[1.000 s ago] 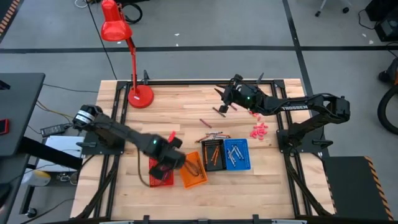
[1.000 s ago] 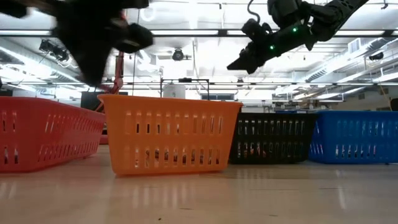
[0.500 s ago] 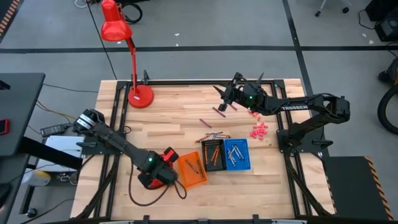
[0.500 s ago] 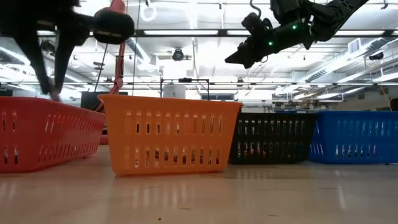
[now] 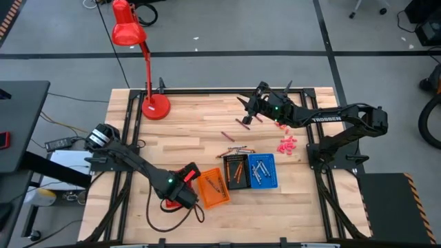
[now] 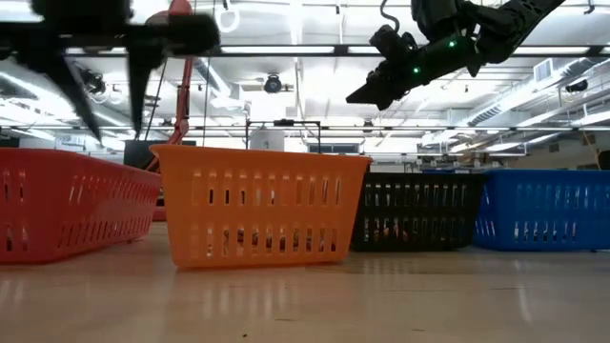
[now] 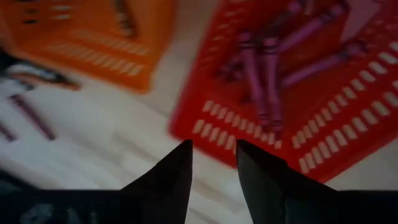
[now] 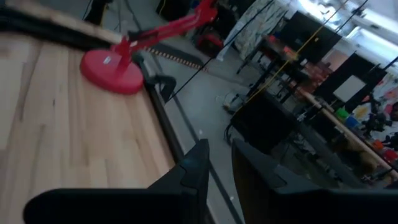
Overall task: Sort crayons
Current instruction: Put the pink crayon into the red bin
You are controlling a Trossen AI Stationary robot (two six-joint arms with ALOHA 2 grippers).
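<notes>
Your left gripper [image 5: 185,195] hangs over the red basket [image 7: 323,118] at the table's near edge, fingers [image 7: 171,174] parted by a narrow gap, nothing between them. Below it, in the left wrist view, magenta-purple crayons [image 7: 264,74] lie loose on the red basket's floor. Just beside that sits the orange basket [image 5: 214,189], with a brownish crayon [image 7: 124,18] inside. Next along come the black basket [image 5: 236,171] and the blue basket [image 5: 262,170], touching side by side, each holding crayons. Loose crayons [image 5: 236,149] lie on the wood just beyond the black basket; three more sit farther toward the table's far side. Your right gripper [image 5: 249,105] hovers high over the far side of the table [image 5: 193,131], fingers [image 8: 193,168] slightly apart, empty, pointed toward the red desk lamp [image 5: 155,105]. Pink bits [image 5: 287,144] lie near the right arm.
</notes>
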